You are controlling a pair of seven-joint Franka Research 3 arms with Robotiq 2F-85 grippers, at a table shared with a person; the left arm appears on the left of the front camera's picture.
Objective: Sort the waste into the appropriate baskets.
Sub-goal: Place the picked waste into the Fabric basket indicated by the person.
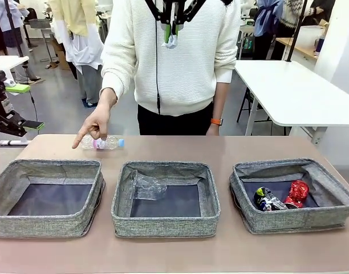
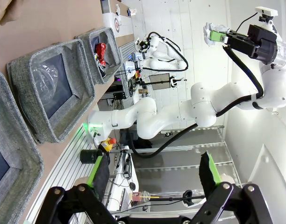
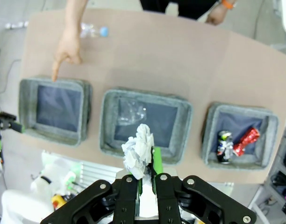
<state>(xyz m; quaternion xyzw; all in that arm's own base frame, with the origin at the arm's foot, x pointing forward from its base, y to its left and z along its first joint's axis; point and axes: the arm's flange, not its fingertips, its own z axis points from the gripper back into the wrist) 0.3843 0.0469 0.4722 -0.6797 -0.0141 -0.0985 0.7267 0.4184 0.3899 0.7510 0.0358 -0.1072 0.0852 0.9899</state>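
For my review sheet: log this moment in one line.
right claw: shut on paper wad | left claw: open | person's hand: pointing toward left basket

Looks like a robotics lab to me: big white robot arm (image 2: 203, 107) with black cables (image 2: 246, 70), a red stop button (image 2: 110, 140) by the metal frame (image 2: 63, 168), plain white work tables (image 1: 294, 91) and bare grey floor (image 1: 60, 105).

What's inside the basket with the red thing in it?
A crushed red can and a dark printed can lie side by side in that basket. Its near wall hides the bottom's front edge.
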